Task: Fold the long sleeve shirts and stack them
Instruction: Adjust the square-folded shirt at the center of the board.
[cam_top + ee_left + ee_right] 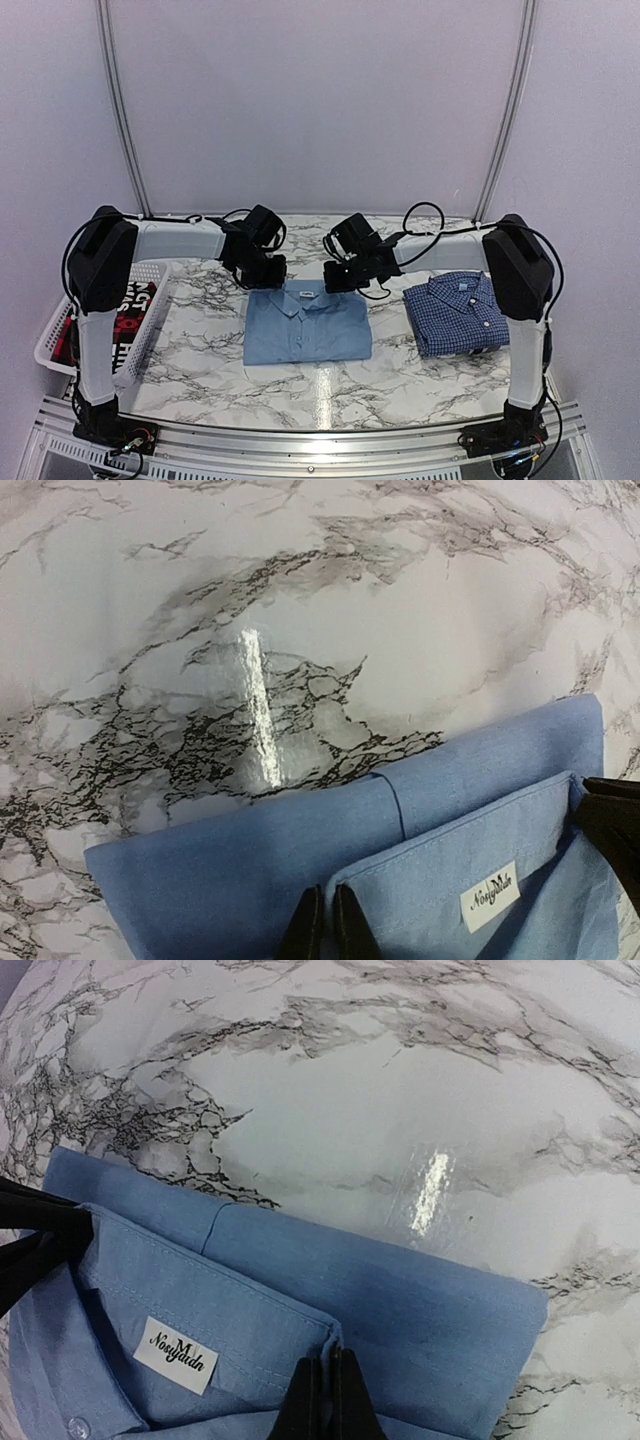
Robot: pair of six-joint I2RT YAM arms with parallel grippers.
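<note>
left arm (96,350) and right arm (527,360): white tubular links, bulky black joint housings, black bases; thin black cables (425,215) looping beside the forearms; black wrist units ending in slim, tapered black fingers (303,932).

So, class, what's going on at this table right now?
Both arms are working on the folded light blue shirt in the middle of the table. The left pincer and the right pincer are each shut on its collar end. The checked shirt lies folded by itself to the right, so nothing is stacked yet.
</note>
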